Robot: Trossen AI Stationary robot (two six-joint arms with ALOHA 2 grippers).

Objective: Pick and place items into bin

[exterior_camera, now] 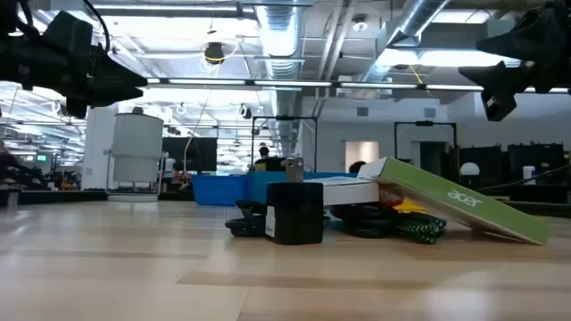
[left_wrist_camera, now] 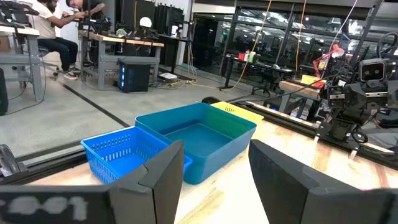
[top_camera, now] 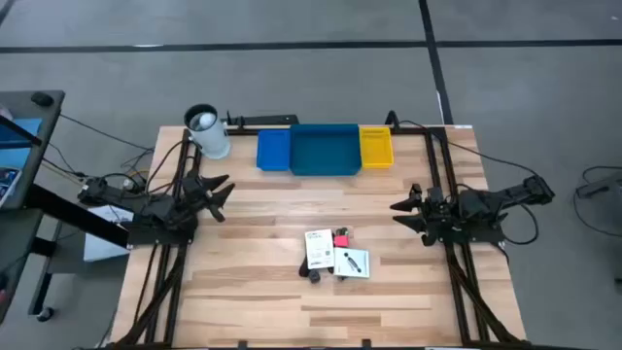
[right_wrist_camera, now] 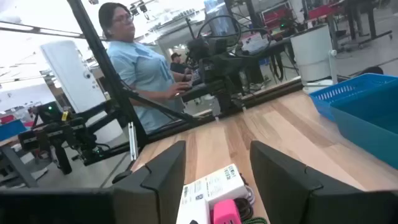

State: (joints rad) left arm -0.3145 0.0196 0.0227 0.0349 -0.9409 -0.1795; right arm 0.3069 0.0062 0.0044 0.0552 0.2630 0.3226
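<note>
Both grippers hover parted and empty: left gripper (top_camera: 222, 192) at nine o'clock, right gripper (top_camera: 400, 210) at three. Packets (top_camera: 319, 249) (red block (top_camera: 341, 239) between them) lie centre; trays (top_camera: 324, 149) at twelve.

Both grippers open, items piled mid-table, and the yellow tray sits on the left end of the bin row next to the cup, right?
Not quite. The high view shows the yellow tray on the row's right end; the small blue tray is beside the cup. The rest holds.

White-and-black cup (top_camera: 207, 131) at the wooden table's (top_camera: 253, 301) back-left corner
</note>
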